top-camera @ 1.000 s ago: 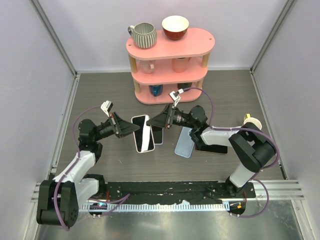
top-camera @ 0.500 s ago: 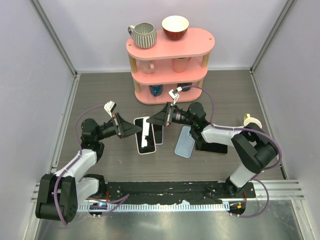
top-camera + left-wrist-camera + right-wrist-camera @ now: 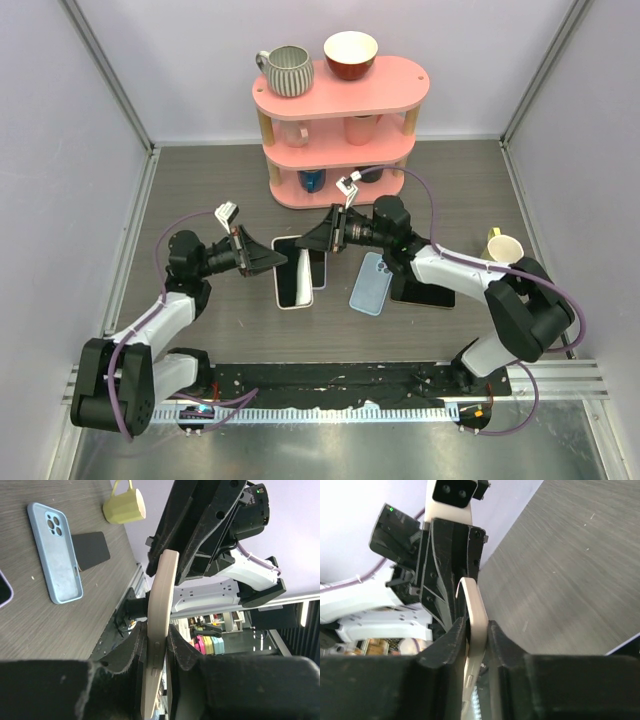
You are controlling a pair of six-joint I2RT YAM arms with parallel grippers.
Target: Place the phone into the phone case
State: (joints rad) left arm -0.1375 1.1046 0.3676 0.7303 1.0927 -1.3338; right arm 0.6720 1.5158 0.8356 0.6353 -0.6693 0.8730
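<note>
Phone (image 3: 293, 275), white-rimmed with a black screen, is held in the air in front of the pink shelf (image 3: 340, 100), and you have both arms on it. Your left end effector (image 3: 272, 259) is clenched on its left long edge; in the left wrist view the fingers (image 3: 129, 650) pinch the cream rim edge-on. Your right end effector (image 3: 313, 242) grasps the phone near its far right corner; the right wrist view shows its fingers (image 3: 446, 641) tight against either side of the same rim. Light blue phone case (image 3: 368, 284) lies to the right, apart from the phone. A second dark phone (image 3: 317, 268) lies just beside the held one, on its right. Another dark handset (image 3: 425, 295) lies under your right forearm, just right of the case. Yellow mug (image 3: 506, 246) stands near the right arm's elbow.
</note>
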